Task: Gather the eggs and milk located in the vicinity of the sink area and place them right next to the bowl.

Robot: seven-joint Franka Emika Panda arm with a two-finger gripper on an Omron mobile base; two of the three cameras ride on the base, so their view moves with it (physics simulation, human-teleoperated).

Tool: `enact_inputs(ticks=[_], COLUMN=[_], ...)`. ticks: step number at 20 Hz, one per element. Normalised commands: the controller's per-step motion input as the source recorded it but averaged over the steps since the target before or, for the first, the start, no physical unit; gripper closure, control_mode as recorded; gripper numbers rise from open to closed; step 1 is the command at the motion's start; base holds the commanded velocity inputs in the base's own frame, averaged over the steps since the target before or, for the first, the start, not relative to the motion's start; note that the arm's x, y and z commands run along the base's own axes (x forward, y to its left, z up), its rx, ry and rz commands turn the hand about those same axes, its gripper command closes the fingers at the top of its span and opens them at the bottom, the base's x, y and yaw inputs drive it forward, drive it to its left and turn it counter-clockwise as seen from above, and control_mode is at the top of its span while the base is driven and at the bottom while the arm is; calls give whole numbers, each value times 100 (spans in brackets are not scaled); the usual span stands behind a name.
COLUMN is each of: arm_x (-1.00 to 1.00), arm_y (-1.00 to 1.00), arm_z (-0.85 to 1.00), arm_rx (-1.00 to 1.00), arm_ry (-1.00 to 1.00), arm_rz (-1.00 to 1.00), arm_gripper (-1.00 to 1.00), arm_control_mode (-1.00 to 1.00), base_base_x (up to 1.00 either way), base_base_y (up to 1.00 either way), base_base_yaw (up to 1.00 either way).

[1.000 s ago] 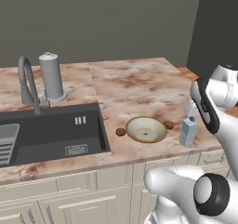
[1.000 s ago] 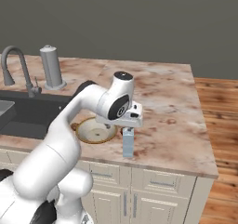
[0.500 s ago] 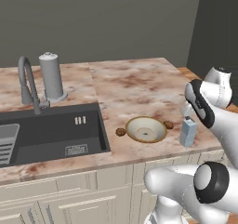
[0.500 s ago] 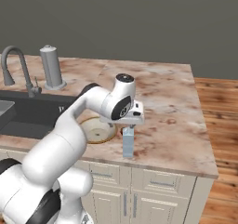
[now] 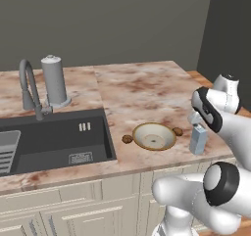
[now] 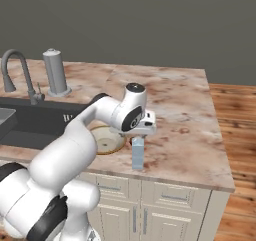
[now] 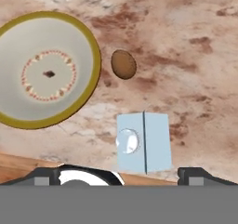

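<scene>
On the marble counter, right of the sink, the bowl sits between two eggs, milk upright just right, under the gripper, apparently spread wide, holding nothing.

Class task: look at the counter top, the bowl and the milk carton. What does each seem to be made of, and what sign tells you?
Counter top: probably polished stone, from its mottled pink-brown veining.
Bowl: likely glazed ceramic, a smooth cream face with a tan-gold rim.
Milk carton: probably coated card, with flat matte blue-grey faces, sharp folds and a round cap.
</scene>
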Motion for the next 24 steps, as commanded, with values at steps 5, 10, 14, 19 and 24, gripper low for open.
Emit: enact_inputs(ticks=[5, 10, 14, 19, 24], arm_x=[21, 3, -7, -20, -10], arm_y=[-18, -9, 0, 2, 8], arm_z=[0, -1, 0, -3, -11], arm_rx=[0, 0, 0, -1, -4], arm_ry=[0, 0, 2, 6, 6], arm_rz=[0, 0, 0, 0, 0], arm_gripper=[-100, -100, -100, -100, -100], arm_control_mode=[-100, -100, -100, -100, -100], base_base_x=[0, 0, 0, 0, 0], base_base_y=[0, 0, 0, 0, 0], base_base_yaw=[0, 0, 0, 0, 0])
